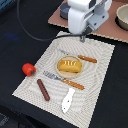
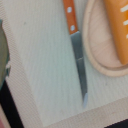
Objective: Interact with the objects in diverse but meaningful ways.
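Observation:
My gripper (image 1: 82, 36) hangs over the far edge of the striped placemat (image 1: 100, 75); its fingers are too small and blurred to tell open from shut. A yellow-orange bread loaf (image 1: 70, 65) lies on a tan round plate (image 1: 60, 71) at the mat's middle. An orange-handled knife (image 1: 85, 58) lies just beyond the plate. In the wrist view the knife (image 2: 79, 65) lies beside the plate (image 2: 97, 55) and the bread (image 2: 119, 30). An orange-handled fork (image 1: 64, 81) lies in front of the plate. A red tomato (image 1: 28, 69) and a brown sausage (image 1: 43, 89) are at the exterior view's left.
A white utensil (image 1: 68, 100) lies near the mat's front edge. A tan board (image 1: 107, 26) at the back holds a beige bowl (image 1: 122, 17) at the exterior view's right and a pot (image 1: 64, 10) partly behind the arm. A black cable (image 1: 30, 31) loops over the dark table.

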### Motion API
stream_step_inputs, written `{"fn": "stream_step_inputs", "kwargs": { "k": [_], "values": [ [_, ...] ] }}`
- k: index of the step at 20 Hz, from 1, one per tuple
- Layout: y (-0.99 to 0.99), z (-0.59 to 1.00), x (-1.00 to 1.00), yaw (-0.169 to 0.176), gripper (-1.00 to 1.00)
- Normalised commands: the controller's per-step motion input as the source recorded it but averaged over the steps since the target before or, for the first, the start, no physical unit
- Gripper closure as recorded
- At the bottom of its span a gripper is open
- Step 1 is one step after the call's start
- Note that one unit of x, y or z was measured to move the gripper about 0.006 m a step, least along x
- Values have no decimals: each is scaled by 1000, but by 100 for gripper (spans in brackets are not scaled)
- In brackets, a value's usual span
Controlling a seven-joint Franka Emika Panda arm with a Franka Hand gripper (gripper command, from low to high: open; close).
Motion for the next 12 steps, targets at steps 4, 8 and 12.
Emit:
{"fn": "stream_step_inputs", "kwargs": {
  "k": [4, 8, 12],
  "values": [
    [-574, -196, 0, 98, -100],
    [-396, -229, 0, 115, -100],
    [-193, -178, 0, 109, -100]
  ]
}}
